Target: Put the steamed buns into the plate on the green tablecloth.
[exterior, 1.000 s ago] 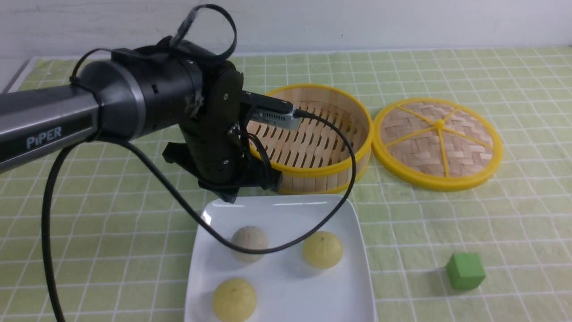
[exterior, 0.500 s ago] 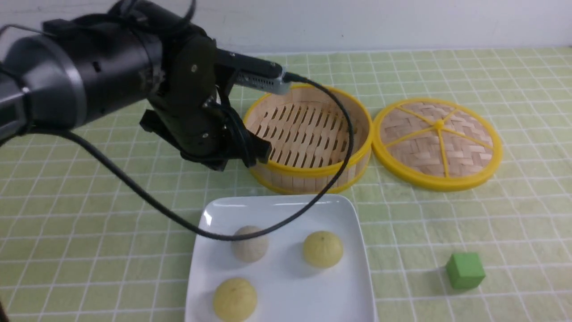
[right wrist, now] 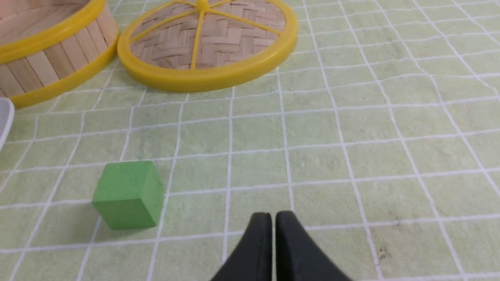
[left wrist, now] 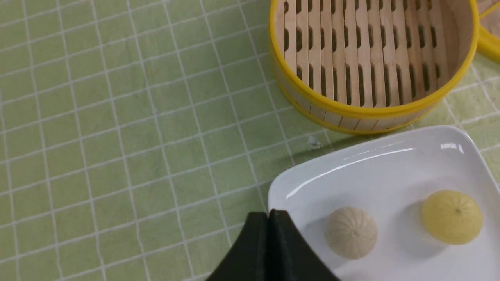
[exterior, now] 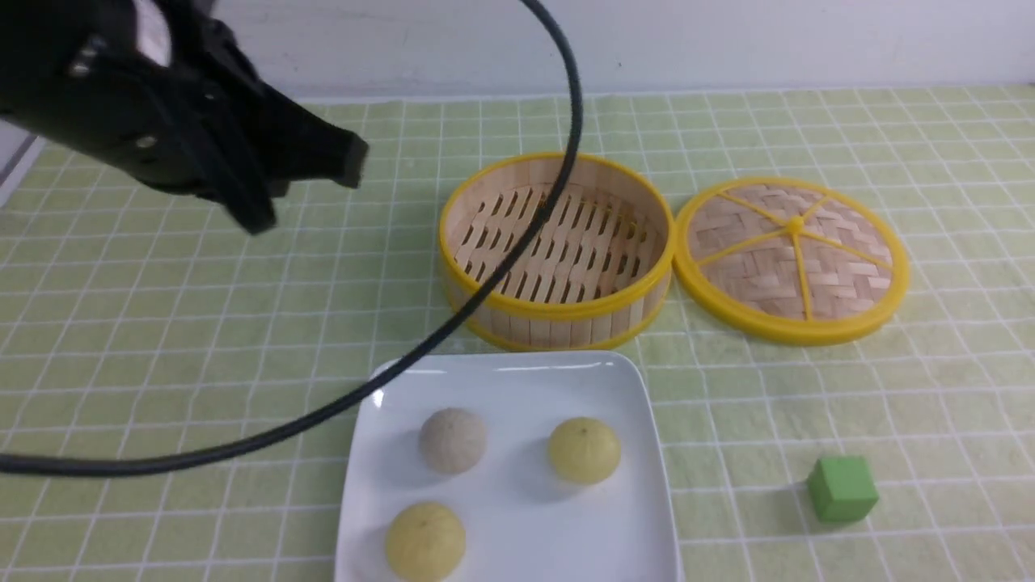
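cloth (exterior: 202, 323): green grid, spread to white wall (exterior: 728, 40)
plate (exterior: 517, 380): laid on cloth, three buns (exterior: 453, 439) held
left gripper (left wrist: 268, 218): clenched, empty
right gripper (right wrist: 272, 220): clenched, empty

Plain white wall (exterior: 728, 40) behind table; lighting even, probably overhead.

The left gripper (left wrist: 268, 218) hangs raised with its jaws pressed together, gripping nothing. The right gripper (right wrist: 272, 220) sits low, jaws likewise together.
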Robot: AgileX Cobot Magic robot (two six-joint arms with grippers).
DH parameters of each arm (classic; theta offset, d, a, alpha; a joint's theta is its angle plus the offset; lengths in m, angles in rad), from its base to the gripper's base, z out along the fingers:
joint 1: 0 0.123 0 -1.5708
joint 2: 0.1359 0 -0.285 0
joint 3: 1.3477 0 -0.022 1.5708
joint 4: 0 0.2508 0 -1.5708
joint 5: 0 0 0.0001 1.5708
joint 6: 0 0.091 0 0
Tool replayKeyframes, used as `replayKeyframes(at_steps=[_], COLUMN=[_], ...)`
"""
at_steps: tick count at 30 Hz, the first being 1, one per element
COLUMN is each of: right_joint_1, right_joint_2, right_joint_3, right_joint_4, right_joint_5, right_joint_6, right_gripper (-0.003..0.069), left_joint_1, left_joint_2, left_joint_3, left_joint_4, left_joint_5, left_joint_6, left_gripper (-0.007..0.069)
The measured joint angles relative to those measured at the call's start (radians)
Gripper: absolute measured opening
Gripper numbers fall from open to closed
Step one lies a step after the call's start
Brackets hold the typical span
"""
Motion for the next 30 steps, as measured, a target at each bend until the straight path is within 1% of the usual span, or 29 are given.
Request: replayKeyframes(at_steps=[5, 8, 9, 11, 12, 13, 16, 18, 20, 22, 25, 27, 30], right_joint_1=[0.000, 0.000, 0.000, 0.000, 0.000, 0.000, 0.000, 0.000, 0.000, 0.000, 0.000, 0.000, 0.000], right_joint_2=[0.000, 0.000, 0.000, 0.000, 0.000, 0.000, 0.000, 0.000, 0.000, 0.000, 0.000, 0.000, 0.000], right_joint_3=[0.000, 0.000, 0.000, 0.000, 0.000, 0.000, 0.000, 0.000, 0.000, 0.000, 0.000, 0.000, 0.000], right_joint_4=[0.000, 0.000, 0.000, 0.000, 0.001, 0.001, 0.001, 0.001, 0.001, 0.001, 0.002, 0.002, 0.002], right_joint_5=[0.000, 0.000, 0.000, 0.000, 0.000, 0.000, 0.000, 0.000, 0.000, 0.000, 0.000, 0.000, 0.000], right_joint_6=[0.002, 0.002, 0.002, 0.002, 0.002, 0.002, 0.002, 0.002, 0.002, 0.002, 0.002, 0.002, 0.002], right_gripper=[0.0042, 0.0047, 0.0048, 0.0052, 0.0052, 0.0055, 0.0059, 0.0062, 0.0065, 0.0067, 0.0072, 0.0077, 0.0080], left_joint_1=[0.000, 0.000, 0.000, 0.000, 0.000, 0.000, 0.000, 0.000, 0.000, 0.000, 0.000, 0.000, 0.000], left_joint_2=[-0.137, -0.276, -0.284, -0.420, -0.430, -0.523, -0.646, -0.705, -0.768, -0.797, -0.804, -0.804, -0.804], left_joint_3=[0.065, 0.196, 0.205, 0.352, 0.364, 0.464, 0.634, 0.743, 0.861, 0.929, 1.011, 1.052, 1.092], left_joint_4=[0.007, 0.007, 0.007, 0.005, 0.005, 0.005, 0.009, 0.025, 0.053, 0.075, 0.099, 0.113, 0.124], left_joint_5=[0.016, 0.016, 0.014, -0.037, -0.037, -0.099, -0.252, -0.388, -0.595, -0.723, -0.851, -0.878, -0.877], left_joint_6=[-0.001, -0.019, -0.024, -0.075, -0.080, -0.116, -0.200, -0.266, -0.321, -0.345, -0.359, -0.362, -0.363], left_gripper=[0.0004, 0.0005, 0.0005, 0.0005, 0.0005, 0.0006, 0.0010, 0.0011, 0.0013, 0.0014, 0.0016, 0.0017, 0.0020])
